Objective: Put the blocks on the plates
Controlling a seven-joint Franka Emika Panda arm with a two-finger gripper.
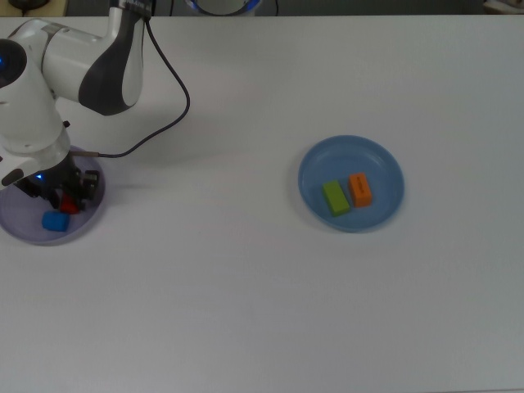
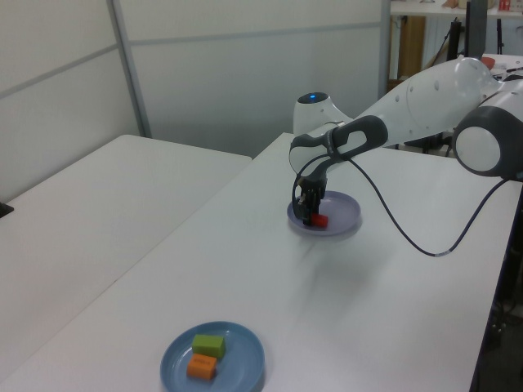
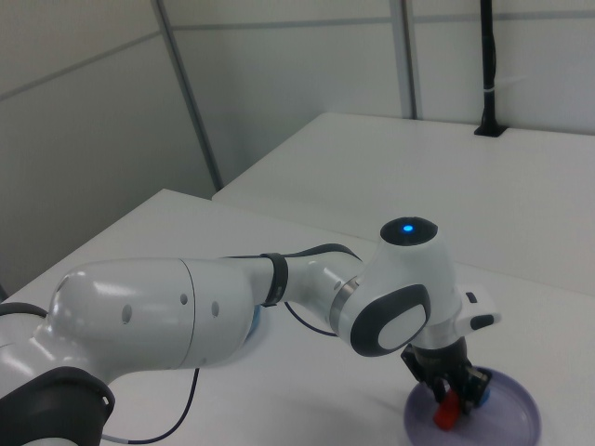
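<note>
Over the lavender plate (image 1: 20,225), your hand (image 1: 70,196) is releasing the red cylinder (image 1: 70,205) low, just beside the blue cube (image 1: 55,221). Release carelessly and it may roll off onto the table (image 1: 246,286).

Arm (image 3: 167,325): glossy white rounded shells, dark grey bands at the joints.
Indicator light (image 3: 406,228): small blue glow atop the wrist housing.
Cable (image 2: 400,229): thin and black, looping from the wrist.
Gripper (image 1: 67,195): black fittings beneath a white flange.
</note>
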